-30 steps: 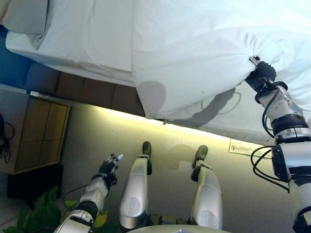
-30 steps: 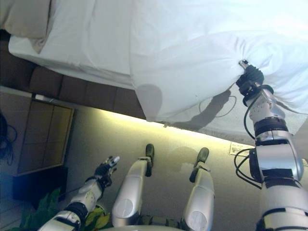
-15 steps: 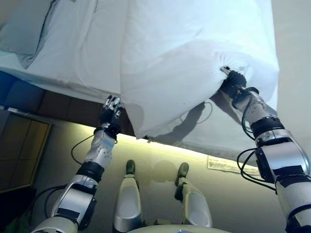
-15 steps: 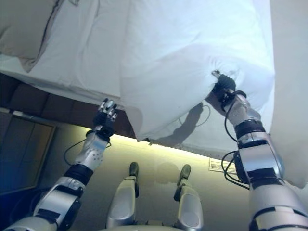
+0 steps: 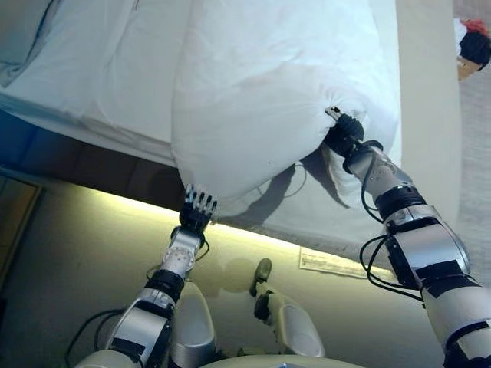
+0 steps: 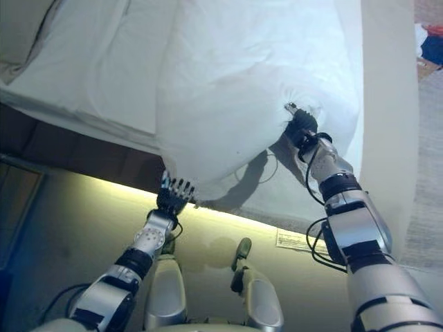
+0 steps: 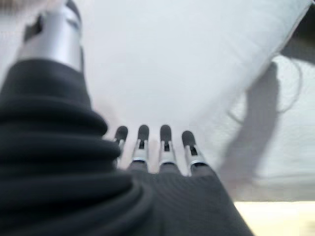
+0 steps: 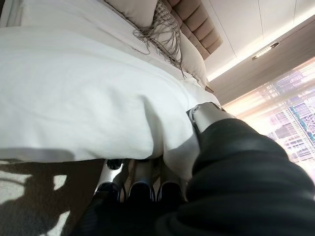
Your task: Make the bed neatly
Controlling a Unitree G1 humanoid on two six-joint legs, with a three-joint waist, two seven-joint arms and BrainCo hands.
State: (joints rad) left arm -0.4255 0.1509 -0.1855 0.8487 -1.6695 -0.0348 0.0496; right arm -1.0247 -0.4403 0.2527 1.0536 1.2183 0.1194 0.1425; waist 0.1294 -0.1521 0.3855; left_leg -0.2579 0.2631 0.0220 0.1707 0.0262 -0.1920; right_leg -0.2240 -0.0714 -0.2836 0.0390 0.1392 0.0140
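White duvet (image 5: 276, 92) in the frame's upper middle is bunched in the clenched right hand (image 5: 342, 135), while the left hand (image 5: 197, 208), fingers straight, is raised under its hanging corner, seemingly for spreading over the bed (image 5: 100, 84).

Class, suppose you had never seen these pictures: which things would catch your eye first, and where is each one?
First comes the big white duvet, bunched and lifted off the bed in the middle of the head views. The right hand is shut on a gathered fold at the duvet's right side. The left hand, fingers straight, reaches up at the duvet's hanging lower corner.
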